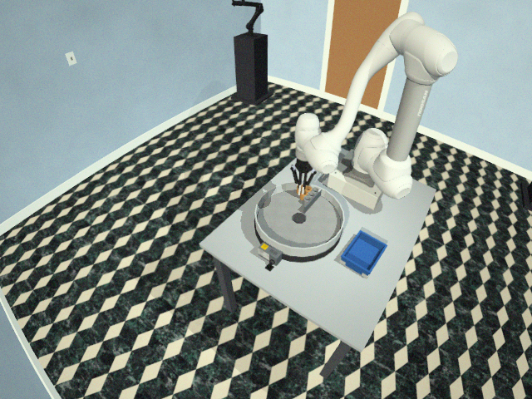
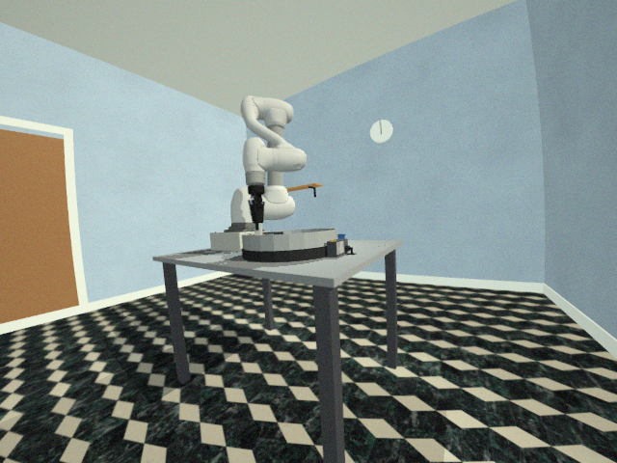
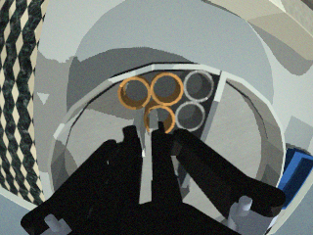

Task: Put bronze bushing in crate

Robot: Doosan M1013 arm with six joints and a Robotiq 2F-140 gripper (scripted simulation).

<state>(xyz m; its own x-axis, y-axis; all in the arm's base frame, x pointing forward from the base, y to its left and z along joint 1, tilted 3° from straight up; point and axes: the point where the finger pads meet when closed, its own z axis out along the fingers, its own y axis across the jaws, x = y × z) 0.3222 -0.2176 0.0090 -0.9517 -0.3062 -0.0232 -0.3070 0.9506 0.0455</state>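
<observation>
The round grey turning table (image 1: 298, 219) stands on the table top. A cluster of bushings sits at its far rim. In the wrist view there are three bronze bushings (image 3: 136, 93) (image 3: 166, 89) (image 3: 159, 119) and two grey bushings (image 3: 199, 85) (image 3: 191, 117). My gripper (image 3: 148, 119) points straight down over the cluster and is shut on the wall of the nearest bronze bushing. It also shows in the top view (image 1: 303, 190) and the exterior view (image 2: 257, 227). The blue crate (image 1: 363, 251) stands to the right of the turning table, with nothing visible in it.
A raised rim rings the turning table, and a radial divider bar (image 1: 307, 204) runs from its centre toward the bushings. A small control box (image 1: 268, 253) sits at its front edge. The robot's base (image 1: 357, 184) stands behind the turning table.
</observation>
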